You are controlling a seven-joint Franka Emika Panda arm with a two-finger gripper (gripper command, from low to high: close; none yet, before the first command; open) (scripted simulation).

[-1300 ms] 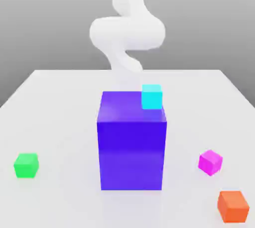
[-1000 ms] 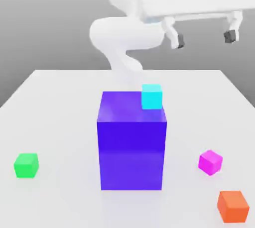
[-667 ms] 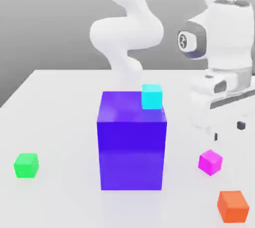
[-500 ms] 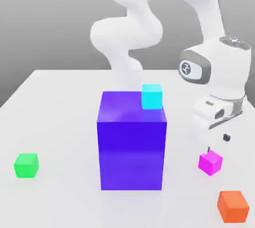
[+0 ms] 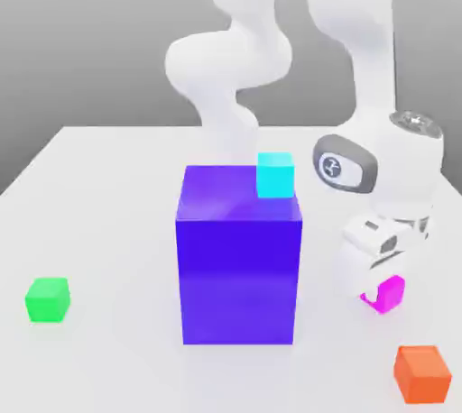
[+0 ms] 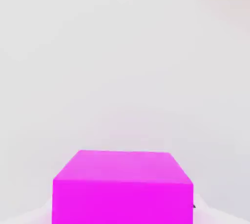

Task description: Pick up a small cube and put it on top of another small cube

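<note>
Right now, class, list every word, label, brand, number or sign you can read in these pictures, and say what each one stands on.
No readable words, brands or numbers on the green cube, cyan cube, orange cube, pink cube or blue box.
One small round mark on the robot arm: too small to read.

White table (image 5: 117, 222) beneath block (image 5: 238, 280), cubes (image 5: 48, 300)
</note>
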